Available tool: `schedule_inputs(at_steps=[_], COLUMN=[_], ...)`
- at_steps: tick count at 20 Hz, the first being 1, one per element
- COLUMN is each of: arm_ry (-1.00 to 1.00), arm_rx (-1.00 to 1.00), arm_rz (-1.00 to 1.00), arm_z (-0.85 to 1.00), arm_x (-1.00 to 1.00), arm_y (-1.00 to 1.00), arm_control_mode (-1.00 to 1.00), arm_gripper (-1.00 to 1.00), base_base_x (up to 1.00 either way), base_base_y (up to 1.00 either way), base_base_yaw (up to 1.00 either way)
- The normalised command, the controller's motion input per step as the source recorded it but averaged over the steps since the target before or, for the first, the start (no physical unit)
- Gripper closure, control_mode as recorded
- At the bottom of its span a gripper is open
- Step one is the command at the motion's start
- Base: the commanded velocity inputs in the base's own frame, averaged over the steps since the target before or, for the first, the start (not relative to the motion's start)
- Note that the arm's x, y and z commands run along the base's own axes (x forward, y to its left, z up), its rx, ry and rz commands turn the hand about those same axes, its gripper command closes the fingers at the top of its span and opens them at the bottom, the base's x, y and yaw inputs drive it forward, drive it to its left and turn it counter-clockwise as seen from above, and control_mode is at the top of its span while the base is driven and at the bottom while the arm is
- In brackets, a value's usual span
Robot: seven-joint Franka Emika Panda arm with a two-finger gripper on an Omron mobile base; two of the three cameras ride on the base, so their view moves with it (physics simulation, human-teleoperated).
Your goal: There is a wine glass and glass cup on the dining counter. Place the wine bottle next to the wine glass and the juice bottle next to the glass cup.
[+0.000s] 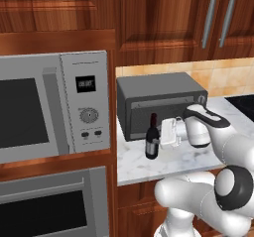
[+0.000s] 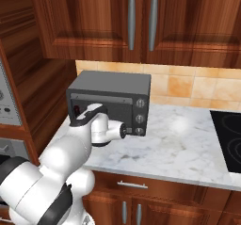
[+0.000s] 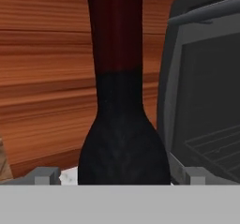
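The gripper is level with the wine bottle and reaches it from the side, at shoulder height. In the hand view the two fingertips stand spread on either side of the bottle's shoulder, with the dark glass directly ahead between them; whether the pads touch the glass cannot be told, so the bottle does not read as gripped yet. The bottle stands upright on the table, directly ahead of the gripper, with the dark toaster oven just beyond it and to one side. Risks from here: closing on the sloped shoulder may let the smooth glass slide out of the pads; a push before closure may tip the tall, narrow bottle; a sideways lift may strike the oven's front. The surface is white-grey veined marble, flat and hard, and gives little friction against a sliding base. The room is a kitchen with brown wood cabinets, a tiled back wall, a microwave built into a wood column, and a black cooktop.
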Motion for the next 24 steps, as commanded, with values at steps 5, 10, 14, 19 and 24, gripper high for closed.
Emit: schedule_inputs(at_steps=[5, 10, 14, 19, 24], arm_ry=[0.0, 0.0, 0.0, 0.01, 0.01], arm_rx=[0.0, 0.0, 0.0, 0.01, 0.05], arm_rz=[0.0, 0.0, 0.0, 0.0, 0.0], arm_z=[-0.07, -0.08, -0.06, 0.0, 0.11], arm_x=[0.04, 0.11, 0.15, 0.06, -0.12], arm_y=[0.15, 0.12, 0.07, -0.05, -0.2], arm_control_mode=[-1.0, -1.0, -1.0, -1.0, -1.0], arm_gripper=[-1.0, -1.0, 1.0, 1.0, 1.0], base_base_x=[0.0, 0.0, 0.0, 0.0, 0.0], base_base_y=[0.0, 0.0, 0.0, 0.0, 0.0], base_base_yaw=[0.0, 0.0, 0.0, 0.0, 0.0])
